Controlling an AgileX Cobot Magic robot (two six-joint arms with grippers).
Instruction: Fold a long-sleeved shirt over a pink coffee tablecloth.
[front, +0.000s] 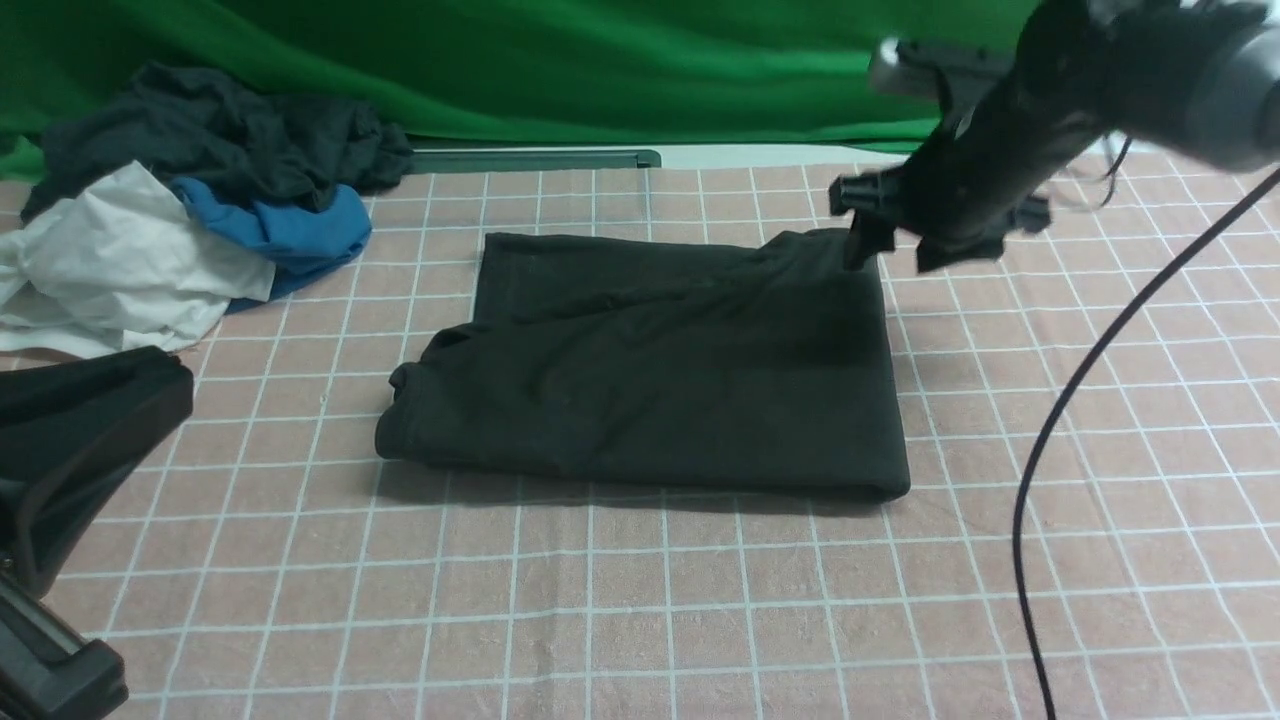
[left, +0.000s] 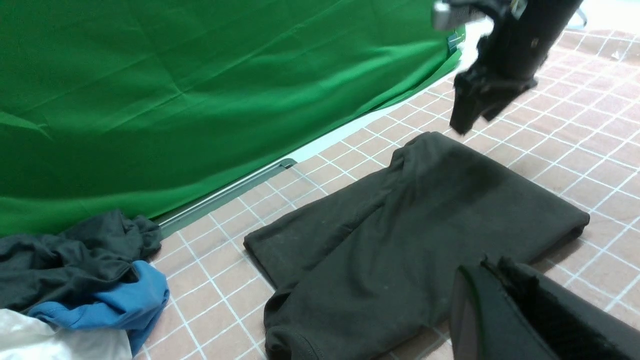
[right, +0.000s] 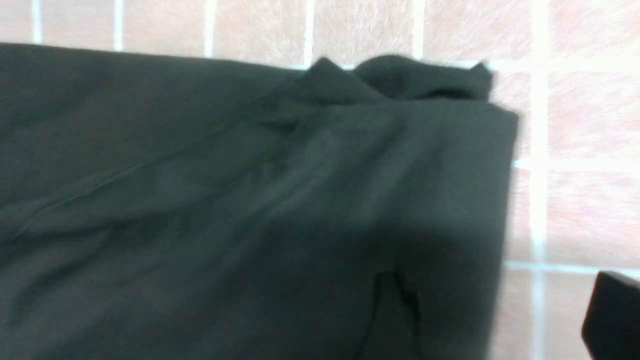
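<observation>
The long-sleeved shirt (front: 660, 370) lies folded into a black rectangle in the middle of the pink coffee tablecloth (front: 700, 600), which has a white grid. My right gripper (front: 900, 250) hangs open just above the shirt's far right corner. In the right wrist view one finger (right: 612, 315) is over the bare pink cloth, the other is a dark shape over the shirt (right: 250, 200), and the shirt's edge runs between them. My left gripper (front: 150, 395) is shut and empty, high at the near left, clear of the shirt. In the left wrist view its fingers (left: 500, 300) are pressed together.
A heap of dark grey, blue and white garments (front: 190, 230) sits at the far left. The green backdrop cloth (front: 600, 70) hangs behind the table, with a metal rail (front: 530, 158) at its foot. A black cable (front: 1080, 400) droops from the right arm over the right side.
</observation>
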